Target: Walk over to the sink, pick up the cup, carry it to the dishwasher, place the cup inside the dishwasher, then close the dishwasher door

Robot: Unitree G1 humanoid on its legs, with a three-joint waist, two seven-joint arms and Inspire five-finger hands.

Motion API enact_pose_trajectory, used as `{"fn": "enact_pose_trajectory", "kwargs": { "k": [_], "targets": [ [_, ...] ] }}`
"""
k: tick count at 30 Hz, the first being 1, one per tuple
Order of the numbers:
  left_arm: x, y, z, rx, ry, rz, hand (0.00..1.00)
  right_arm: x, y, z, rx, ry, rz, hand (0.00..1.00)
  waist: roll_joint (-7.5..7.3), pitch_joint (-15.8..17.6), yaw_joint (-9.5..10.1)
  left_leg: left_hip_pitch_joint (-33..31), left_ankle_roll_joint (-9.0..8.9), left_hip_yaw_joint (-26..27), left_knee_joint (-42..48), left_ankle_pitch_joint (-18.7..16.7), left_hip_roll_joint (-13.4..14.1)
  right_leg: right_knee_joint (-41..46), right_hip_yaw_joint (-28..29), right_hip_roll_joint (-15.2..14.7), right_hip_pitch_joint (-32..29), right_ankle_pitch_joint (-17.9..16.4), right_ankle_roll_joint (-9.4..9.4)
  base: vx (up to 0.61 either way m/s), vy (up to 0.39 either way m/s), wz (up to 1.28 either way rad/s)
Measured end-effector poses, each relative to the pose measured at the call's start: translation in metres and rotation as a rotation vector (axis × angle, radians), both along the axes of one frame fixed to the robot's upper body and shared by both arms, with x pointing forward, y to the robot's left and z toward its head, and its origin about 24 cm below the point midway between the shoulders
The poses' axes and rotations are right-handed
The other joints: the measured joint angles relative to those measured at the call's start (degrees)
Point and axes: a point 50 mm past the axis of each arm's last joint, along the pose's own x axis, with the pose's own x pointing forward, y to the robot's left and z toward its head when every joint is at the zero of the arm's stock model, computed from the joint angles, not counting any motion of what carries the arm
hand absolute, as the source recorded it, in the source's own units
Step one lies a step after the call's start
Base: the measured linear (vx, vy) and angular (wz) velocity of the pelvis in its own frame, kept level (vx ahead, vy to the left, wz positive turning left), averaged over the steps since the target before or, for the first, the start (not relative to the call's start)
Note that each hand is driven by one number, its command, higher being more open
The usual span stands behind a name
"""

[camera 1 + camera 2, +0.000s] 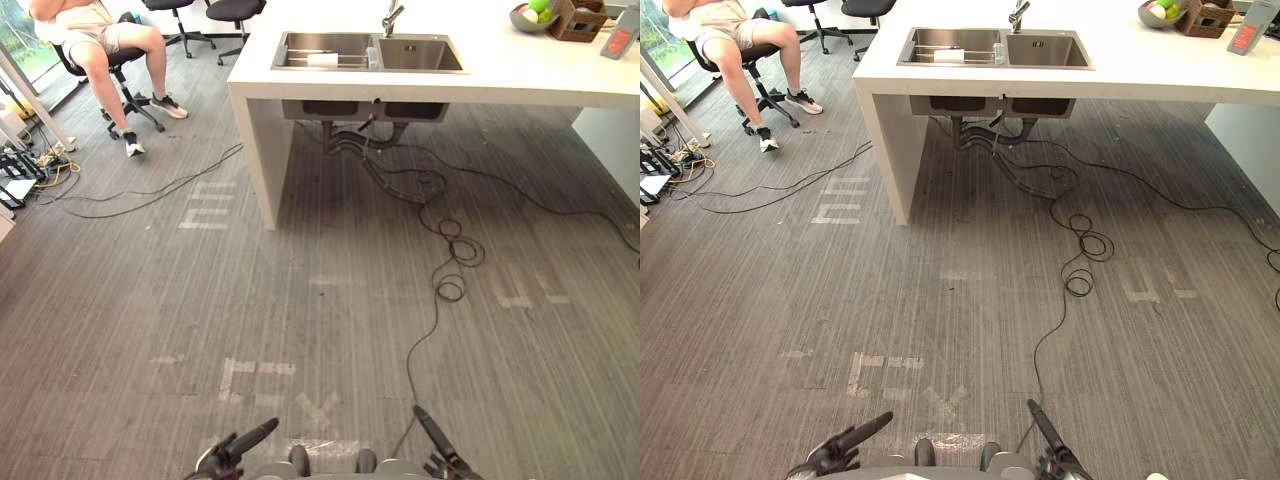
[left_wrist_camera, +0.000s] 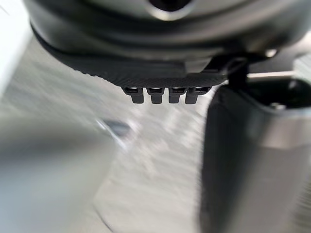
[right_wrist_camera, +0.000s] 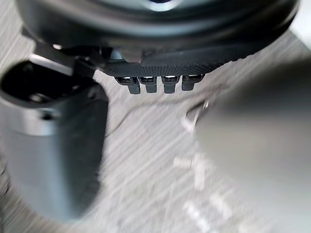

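Note:
A steel double sink (image 1: pixel 366 51) is set in a white counter (image 1: pixel 520 70) at the far end of the floor. On the divider between the basins stands a small clear cup (image 1: pixel 373 57), also in the right eye view (image 1: pixel 1000 52). A white item lies in the left basin (image 1: pixel 322 60). My left hand (image 1: pixel 243 443) and right hand (image 1: pixel 438 440) hang low at the near edge, far from the sink. Both have straight fingers and hold nothing. In the wrist views my left hand (image 2: pixel 165 92) and right hand (image 3: pixel 155 82) hang over bare grey floor.
A person (image 1: pixel 100 40) sits on an office chair at the far left, with more chairs (image 1: pixel 215 15) behind. Cables (image 1: pixel 130 195) trail over the floor on the left and pipes hang under the sink (image 1: pixel 350 135). A fruit bowl (image 1: pixel 533 15) and a basket (image 1: pixel 580 20) stand on the counter.

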Motion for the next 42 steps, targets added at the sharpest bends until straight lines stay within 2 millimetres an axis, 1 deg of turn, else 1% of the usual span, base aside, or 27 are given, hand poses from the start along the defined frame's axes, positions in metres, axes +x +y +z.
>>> {"fn": "enact_pose_trajectory", "kwargs": {
  "k": [2,3,5,7,10,12,16,18,23,27,29,31,34,37,39,42],
  "targets": [
    [0.028,-0.02,0.01,-0.083,-0.108,-0.029,1.0,0.027,0.005,0.009,-0.009,-0.103,0.026,1.0,0.02,1.16,-0.09,0.83,-0.52,0.0,-0.24,-0.05,-0.07,-0.34,-0.17,-0.07,0.89,0.09,0.14,0.0,0.0,0.0],
    [0.035,-0.024,0.013,-0.098,-0.133,-0.04,1.0,0.034,0.006,0.012,-0.013,-0.129,0.042,1.0,-0.03,1.44,-0.17,0.86,-1.01,0.03,-0.32,-0.1,-0.07,-0.34,-0.16,-0.1,0.88,0.14,0.15,0.0,0.0,0.0],
    [0.055,-0.033,0.024,-0.124,-0.213,-0.088,1.0,0.054,0.006,0.021,-0.03,-0.209,0.079,1.0,0.03,2.19,-0.32,1.15,-1.93,0.05,-0.76,0.09,-0.06,-0.35,-0.21,-0.13,0.95,0.21,0.18,0.0,0.0,0.0],
    [0.064,-0.032,0.029,-0.117,-0.255,-0.094,1.0,0.064,-0.001,0.027,-0.062,-0.26,0.101,1.0,0.17,2.53,-0.34,1.46,-2.37,0.03,-1.42,0.36,0.0,-0.39,-0.43,-0.09,1.03,0.2,0.19,0.0,0.0,0.0],
    [0.066,-0.029,0.031,-0.088,-0.264,-0.085,1.0,0.07,-0.009,0.033,-0.094,-0.295,0.131,1.0,0.29,2.87,-0.46,1.6,-2.45,0.0,-1.61,0.43,0.0,-0.43,-0.51,-0.09,1.13,0.2,0.2,0.0,0.0,0.0],
    [0.067,-0.024,0.032,0.003,-0.254,-0.083,1.0,0.073,-0.013,0.037,-0.119,-0.317,0.163,1.0,0.25,2.96,-0.47,1.63,-2.36,-0.07,-1.85,0.53,-0.03,-0.52,-0.61,-0.1,1.15,0.19,0.21,0.0,0.0,0.0],
    [0.067,-0.017,0.033,0.176,-0.233,-0.136,1.0,0.074,-0.013,0.037,-0.149,-0.313,0.228,1.0,0.21,3.14,-0.55,1.63,-2.31,-0.2,-1.94,0.59,-0.12,-0.7,-0.9,-0.19,1.3,0.17,0.24,0.01,-0.004,0.04],
    [0.068,-0.013,0.034,0.295,-0.231,-0.213,1.0,0.072,-0.013,0.037,-0.158,-0.302,0.256,1.0,0.22,3.16,-0.56,1.63,-2.3,-0.21,-2.06,0.63,-0.18,-0.84,-1.01,-0.24,1.35,0.16,0.26,0.0,-0.001,0.02],
    [0.07,-0.007,0.039,0.366,-0.241,-0.305,1.0,0.067,-0.017,0.035,-0.167,-0.288,0.302,1.0,0.22,3.17,-0.62,1.7,-2.24,-0.21,-2.34,0.74,-0.29,-0.97,-1.07,-0.33,1.36,0.15,0.27,0.0,0.0,0.0],
    [0.066,-0.005,0.035,0.356,-0.197,-0.379,1.0,0.065,-0.019,0.034,-0.157,-0.288,0.314,1.0,0.23,3.18,-1.22,1.9,-2.24,-0.12,-2.47,0.74,-0.38,-0.97,-1.0,-0.45,1.46,0.13,0.34,0.0,0.0,0.0],
    [0.061,-0.006,0.032,0.343,-0.173,-0.407,1.0,0.064,-0.019,0.034,-0.15,-0.289,0.321,1.0,0.23,3.18,-1.42,2.05,-2.25,-0.02,-2.55,0.74,-0.41,-0.97,-0.91,-0.47,1.54,0.13,0.36,0.0,0.0,0.0],
    [0.052,-0.01,0.027,0.314,-0.138,-0.434,1.0,0.061,-0.019,0.032,-0.136,-0.278,0.327,1.0,0.23,3.19,-1.43,2.55,-2.25,0.11,-2.77,0.73,-0.41,-0.99,-0.78,-0.47,1.89,0.09,0.42,0.0,-0.002,-0.02],
    [0.042,-0.013,0.021,0.278,-0.106,-0.4,1.0,0.057,-0.018,0.028,-0.125,-0.257,0.327,1.0,0.25,3.2,-1.41,2.82,-2.26,0.34,-2.95,0.73,-0.41,-0.99,-0.56,-0.46,2.0,0.08,0.44,0.0,-0.005,-0.04],
    [0.027,-0.015,0.012,0.235,-0.042,-0.31,1.0,0.047,-0.014,0.02,-0.101,-0.213,0.313,1.0,0.23,3.22,-1.36,3.78,-2.27,0.86,-3.34,0.72,-0.38,-0.99,-0.13,-0.4,2.56,0.03,0.52,0.0,-0.004,-0.08],
    [0.013,-0.016,0.005,0.202,0.015,-0.237,1.0,0.034,-0.007,0.013,-0.074,-0.176,0.296,1.0,0.2,3.26,-1.26,4.77,-2.29,1.72,-3.7,0.69,-0.37,-0.9,0.43,-0.36,3.15,-0.06,0.65,0.0,0.001,-0.11],
    [0.008,-0.012,0.002,0.209,0.025,-0.187,1.0,0.022,0.005,0.005,-0.034,-0.134,0.28,1.0,-0.02,3.92,-0.67,5.71,-2.38,2.71,-3.75,0.56,-0.33,0.22,1.32,-0.37,3.21,-0.38,0.87,-0.03,0.004,-0.14]
  ]
}}
